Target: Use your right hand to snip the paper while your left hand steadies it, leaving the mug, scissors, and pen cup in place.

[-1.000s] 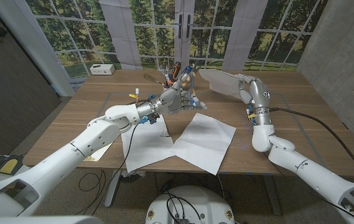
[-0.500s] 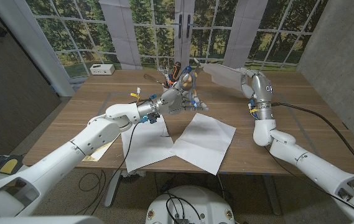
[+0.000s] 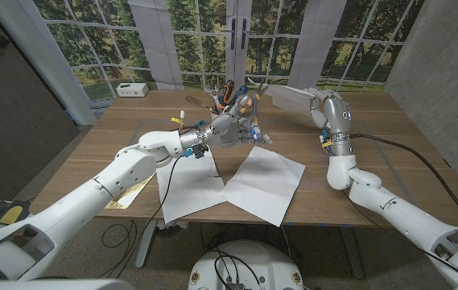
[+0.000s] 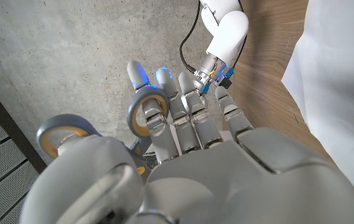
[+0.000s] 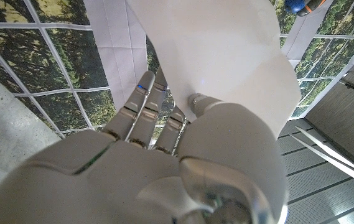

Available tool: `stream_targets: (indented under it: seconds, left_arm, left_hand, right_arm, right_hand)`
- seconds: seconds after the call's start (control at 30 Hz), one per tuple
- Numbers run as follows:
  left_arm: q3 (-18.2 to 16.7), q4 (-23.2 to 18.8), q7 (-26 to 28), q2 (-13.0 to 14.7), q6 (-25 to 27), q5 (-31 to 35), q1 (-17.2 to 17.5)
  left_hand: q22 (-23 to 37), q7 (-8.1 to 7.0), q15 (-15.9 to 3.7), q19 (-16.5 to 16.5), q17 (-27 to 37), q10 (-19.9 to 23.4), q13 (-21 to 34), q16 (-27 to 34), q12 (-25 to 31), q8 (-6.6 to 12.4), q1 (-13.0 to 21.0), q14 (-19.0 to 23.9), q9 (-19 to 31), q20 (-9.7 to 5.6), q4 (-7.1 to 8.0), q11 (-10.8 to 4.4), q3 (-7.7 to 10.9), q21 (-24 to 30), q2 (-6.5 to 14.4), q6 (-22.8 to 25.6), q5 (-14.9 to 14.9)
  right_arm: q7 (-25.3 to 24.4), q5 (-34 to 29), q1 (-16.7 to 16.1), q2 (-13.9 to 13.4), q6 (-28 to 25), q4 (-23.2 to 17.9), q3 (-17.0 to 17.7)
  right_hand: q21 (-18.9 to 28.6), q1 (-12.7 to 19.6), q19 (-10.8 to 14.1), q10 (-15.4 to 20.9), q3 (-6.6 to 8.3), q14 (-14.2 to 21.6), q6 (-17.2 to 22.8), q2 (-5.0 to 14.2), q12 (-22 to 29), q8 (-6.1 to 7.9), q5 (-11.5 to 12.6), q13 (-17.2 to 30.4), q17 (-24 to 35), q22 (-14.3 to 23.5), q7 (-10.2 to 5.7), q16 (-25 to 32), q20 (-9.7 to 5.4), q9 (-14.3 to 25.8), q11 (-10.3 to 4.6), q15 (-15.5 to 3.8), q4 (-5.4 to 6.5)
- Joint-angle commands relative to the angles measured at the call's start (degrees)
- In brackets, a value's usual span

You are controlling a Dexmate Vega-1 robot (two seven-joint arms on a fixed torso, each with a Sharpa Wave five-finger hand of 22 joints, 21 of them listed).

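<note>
Nearing scissors (image 3: 243, 103), paper (image 3: 286, 96) in R robot hand (image 3: 319, 107)

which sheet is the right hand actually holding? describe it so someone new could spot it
Start at the wooden table and follow the right arm up to the right hand near the far edge, by the windows. The held paper sticks out from its fingers toward the table's middle, raised in the air. The two other white sheets lie flat near the front edge, untouched.

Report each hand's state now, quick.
Left hand: holds scissors with grey-ringed orange handles, fingers through the loops.
Right hand: holds a white sheet of paper lifted off the table.
</note>
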Motion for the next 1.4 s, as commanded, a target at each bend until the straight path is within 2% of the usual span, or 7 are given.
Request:
stream_targets:
  seconds: [0.03,0.33,0.53,0.67,0.83,1.03,1.4]
  left_arm:
    - [0.3,0.1,-0.5,0.0,0.3,0.2,-0.5]
    - [0.7,0.2,-0.5,0.3,0.8,0.6,-0.7]
    - [0.7,-0.3,-0.6,0.7,1.2,0.6,-0.5]
    - [0.6,-0.5,-0.5,0.8,1.1,0.5,-0.3]
    - [0.5,-0.7,-0.4,0.8,1.0,0.4,0.0]
    - [0.5,-0.8,-0.4,0.9,0.8,0.4,0.3]
    - [0.5,-1.0,-0.6,1.0,0.7,0.3,0.4]
  left_hand:
    - [0.3,0.47,-3.96,-0.3,0.2,1.7,0.1,0.2,0.2,0.29,0.7,-0.1,0.1,-0.02,-0.13,-1.67,0.3,0.0,0.0,-0.1,-0.2]
    - [0.4,0.47,-3.94,-0.4,0.3,1.3,0.1,0.2,0.1,0.19,0.8,-0.1,0.2,0.01,-0.08,-1.66,0.27,0.0,0.1,-0.3,-0.4]
    - [0.4,0.45,-3.96,-0.4,0.3,1.4,0.0,0.2,0.1,0.16,0.8,-0.2,0.1,0.01,-0.05,-1.67,0.25,0.0,0.1,-0.3,-0.5]
    - [0.4,0.45,-3.98,-0.4,0.3,1.5,-0.2,0.2,0.0,0.17,0.8,-0.2,0.2,0.01,-0.04,-1.68,0.25,0.0,0.1,-0.3,-0.5]
    - [0.4,0.52,-3.89,-0.5,0.3,1.5,0.0,0.2,0.2,0.1,0.9,-0.2,0.0,0.03,-0.03,-1.7,0.26,0.0,0.2,-0.2,-0.6]
    - [0.4,0.46,-3.99,-0.5,0.3,1.5,0.0,0.2,0.2,0.12,0.9,-0.1,0.1,0.04,-0.03,-1.69,0.26,0.0,0.2,-0.2,-0.6]
    - [0.4,0.35,-3.96,-0.4,0.3,1.4,0.1,0.2,0.2,0.08,1.0,-0.2,0.0,0.02,-0.02,-1.83,0.26,0.1,0.3,-0.1,-0.7]
  right_arm:
    - [-0.3,-5.8,-2.2,1.8,0.5,-0.6,3.9]
    - [-0.3,-15.7,-4.1,5.4,0.6,-1.0,9.4]
    - [-0.3,-18.9,-4.8,8.8,2.7,-0.4,13.5]
    - [-0.3,-17.9,-4.2,8.8,1.8,0.3,12.8]
    - [-0.3,-14.1,-3.5,6.8,-0.4,0.2,9.6]
    - [-0.3,-11.5,-3.5,5.4,-1.3,-0.7,8.1]
    - [-0.3,-12.3,-3.4,5.4,-2.3,-0.8,8.7]
  right_hand:
    - [0.4,-0.1,-0.3,0.2,0.51,-0.3,0.5,-0.45,-0.2,-0.22,0.1,0.0,0.4,0.3,-0.18,-0.4,-4.12,0.1,-0.17,-9.8,0.14]
    - [1.0,-0.3,-1.6,-0.1,0.79,-1.0,0.1,-0.44,-0.7,-0.66,0.2,-0.3,0.9,0.3,-0.18,-1.7,-3.94,0.0,-0.12,-9.77,0.39]
    - [1.3,-0.4,-2.0,-0.4,0.9,-1.0,-0.1,-0.36,-0.9,-0.85,0.2,-0.4,1.3,0.3,-0.19,-2.0,-3.8,0.0,-0.12,-9.81,0.52]
    - [1.5,-0.4,-2.0,-0.5,0.92,-0.9,-0.1,-0.34,-0.9,-0.89,0.2,-0.4,1.5,0.3,-0.23,-2.0,-3.72,0.0,-0.1,-9.82,0.52]
    - [1.8,-0.5,-1.9,-0.3,0.88,-0.7,-0.1,-0.45,-0.8,-0.91,0.2,-0.2,1.7,0.3,-0.24,-2.1,-3.78,0.0,-0.11,-9.81,0.47]
    - [2.1,-0.5,-1.7,-0.2,0.87,-0.5,0.1,-0.45,-0.7,-0.85,0.2,-0.2,2.1,0.3,-0.24,-2.0,-3.85,0.0,-0.14,-9.84,0.42]
    - [2.8,-0.6,-2.0,0.0,0.99,-1.1,0.3,-0.54,-0.7,-0.91,0.1,-0.1,2.4,0.2,-0.2,-2.8,-3.9,0.0,-0.17,-9.76,0.37]
